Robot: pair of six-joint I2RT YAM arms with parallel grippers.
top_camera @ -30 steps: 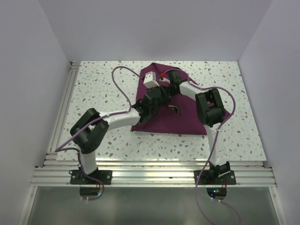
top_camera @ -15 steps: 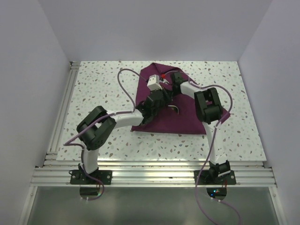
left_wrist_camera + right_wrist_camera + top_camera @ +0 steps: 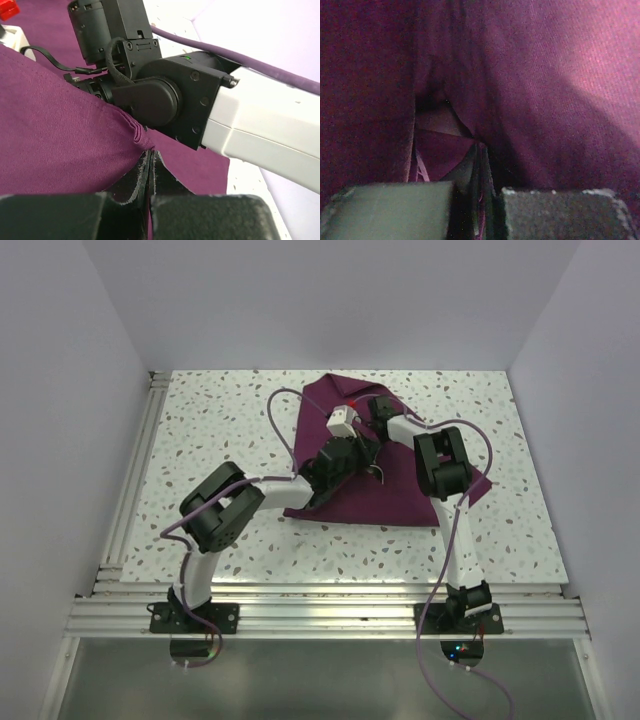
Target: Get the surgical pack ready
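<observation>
Down on the near side of the surgical pack (image 3: 395,495) run the ribbed aluminium rails (image 3: 320,612) that both arms are bolted to. Past those comes the pack itself: plum-maroon cloth with a matte woven look, lying roughly mid-table on the speckled tabletop (image 3: 210,430). It's rumpled into a lopsided shape, with a corner poking out on its right side. Both arms lean in and meet over its far half.

From overhead you can't really see what the fingers are up to, but the wrist cams sort that out. The left gripper (image 3: 150,154) is pinched tight on a small puckered fold of the pack. The right arm (image 3: 165,95), black housing on a white link, sits just beyond that fold, with a purple cable (image 3: 250,64) running behind it. The right gripper (image 3: 480,160) view is dim, nothing but maroon weave, jaws squeezed nearly together with a cloth edge caught between them.

Lots of bare tabletop left of the pack and a narrower strip to its right. The pack's far tip nearly reaches the table edge under the pale wall (image 3: 330,300).
</observation>
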